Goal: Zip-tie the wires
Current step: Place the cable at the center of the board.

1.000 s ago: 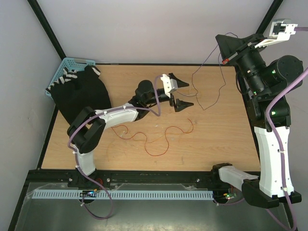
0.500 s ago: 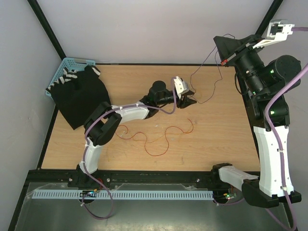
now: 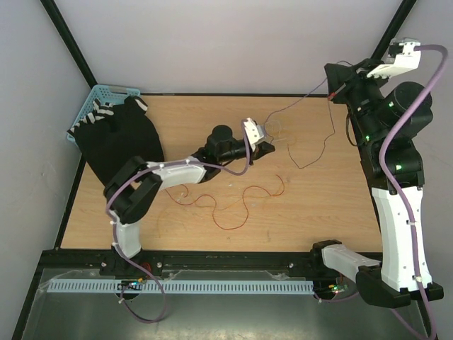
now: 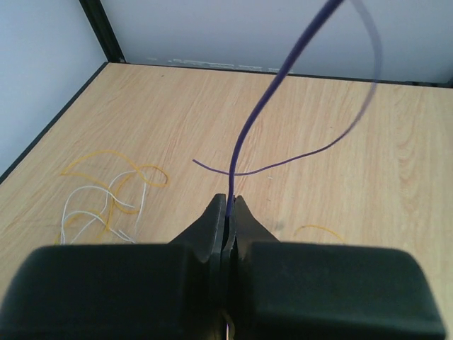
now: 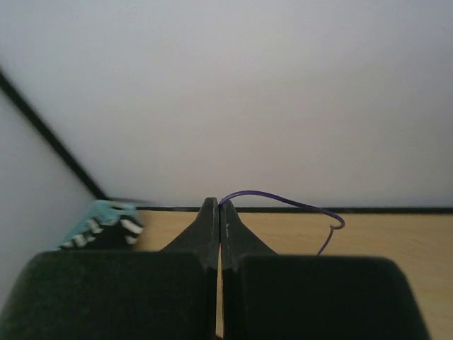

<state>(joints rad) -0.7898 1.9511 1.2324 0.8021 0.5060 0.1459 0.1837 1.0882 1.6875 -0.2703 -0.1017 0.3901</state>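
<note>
A thin purple wire (image 3: 301, 103) stretches through the air between both grippers. My left gripper (image 3: 269, 146) sits over the middle of the table, shut on the wire's lower part (image 4: 244, 138), which rises from the closed jaws (image 4: 230, 199). My right gripper (image 3: 333, 92) is raised at the back right, shut on the wire partway along (image 5: 283, 200) at its tips (image 5: 219, 203). More wires lie on the table: a curly red one (image 3: 244, 205), and yellow (image 4: 145, 170) and white (image 4: 85, 205) strands. The zip tie is out of view.
A black cloth (image 3: 120, 138) covers the table's back left corner, partly over a light blue basket (image 3: 99, 94). Black frame posts stand at both back corners. A loose end of the purple wire hangs down to the table (image 3: 311, 159) on the right.
My left gripper has gone from open to shut, closing on the purple wire, then drew back slightly left. The right gripper shifted a little right, pulling the wire straighter.
</note>
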